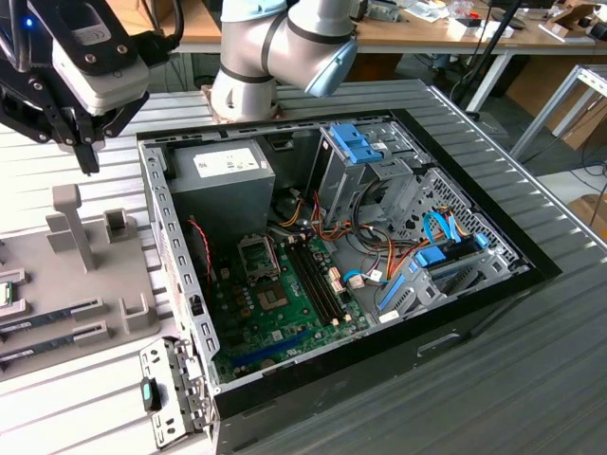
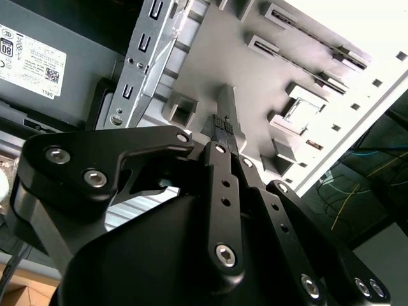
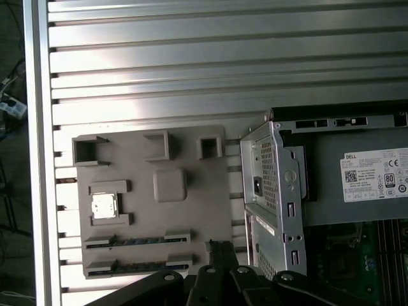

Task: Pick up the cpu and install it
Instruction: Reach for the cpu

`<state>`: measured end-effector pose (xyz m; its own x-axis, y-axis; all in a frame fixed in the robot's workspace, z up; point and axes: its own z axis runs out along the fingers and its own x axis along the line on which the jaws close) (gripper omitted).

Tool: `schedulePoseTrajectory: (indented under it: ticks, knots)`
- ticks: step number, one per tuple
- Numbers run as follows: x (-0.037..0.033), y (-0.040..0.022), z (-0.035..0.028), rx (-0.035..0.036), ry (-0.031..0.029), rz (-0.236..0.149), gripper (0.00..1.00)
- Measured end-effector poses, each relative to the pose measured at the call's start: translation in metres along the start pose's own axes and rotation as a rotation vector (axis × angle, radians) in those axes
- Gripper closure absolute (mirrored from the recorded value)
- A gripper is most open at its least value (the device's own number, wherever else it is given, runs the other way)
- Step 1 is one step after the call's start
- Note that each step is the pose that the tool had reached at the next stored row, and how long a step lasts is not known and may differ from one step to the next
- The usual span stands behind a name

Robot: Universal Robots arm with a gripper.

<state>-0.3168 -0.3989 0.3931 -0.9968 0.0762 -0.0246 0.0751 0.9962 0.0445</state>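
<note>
The cpu (image 3: 104, 206), a small square chip with a silver top, lies in a recess of the grey holder tray (image 3: 191, 217) beside the open computer case (image 1: 379, 237). It also shows in the second wrist view as the cpu (image 2: 299, 109) and at the exterior view's left edge as the cpu (image 1: 5, 296). My gripper (image 1: 92, 163) hangs above the tray's far part, shut with nothing in it, well apart from the chip. Its closed fingertips (image 2: 222, 121) point down at the tray, and the gripper (image 3: 217, 244) sits near the tray's case-side edge. The silver socket frame (image 1: 257, 254) stands on the green motherboard.
Two long memory sticks (image 3: 137, 241) lie in slots of the tray near the cpu. Grey posts (image 1: 71, 223) rise from the tray's far side. The case's metal side wall (image 1: 161, 237) stands between tray and motherboard. The power supply (image 1: 223, 180) and cables fill the case.
</note>
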Motion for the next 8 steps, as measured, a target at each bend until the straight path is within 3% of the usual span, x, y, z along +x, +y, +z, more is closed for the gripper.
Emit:
schedulePoseTrajectory:
  ticks: [8]
  knots:
    - [0.0060, -0.0005, -0.0002, 0.0001, 0.0001, 0.000, 0.89]
